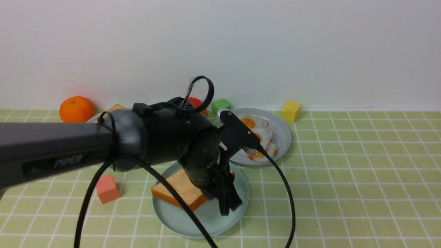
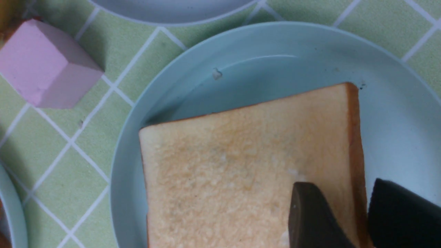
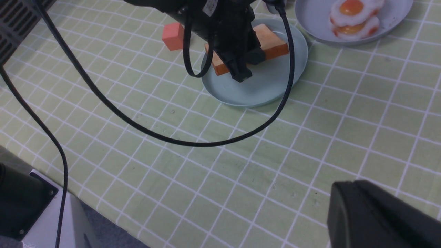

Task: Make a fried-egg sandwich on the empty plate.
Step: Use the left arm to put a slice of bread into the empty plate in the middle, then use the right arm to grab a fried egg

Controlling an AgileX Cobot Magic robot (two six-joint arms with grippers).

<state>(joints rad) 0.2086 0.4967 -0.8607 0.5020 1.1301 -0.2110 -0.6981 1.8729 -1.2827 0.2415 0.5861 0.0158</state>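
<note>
We are holding the right claw [image 3: 379,213] almost shut. The left claw [image 1: 230,206] is standing open astride the edge of a toast slice [image 1: 174,187] lying on the mint-green plate [image 1: 193,224]; beyond, fried eggs [image 1: 262,132] are sitting on a grey plate [image 1: 281,137].

This is a robot test bench in a lab, not a real kitchen. There is a bare white wall [image 1: 275,51], a surface [image 1: 361,172] under green gridded cloth, toy fried eggs [image 1: 256,132], a yellow cube [image 1: 291,111] and a cabled PiPER arm [image 1: 69,148].
</note>
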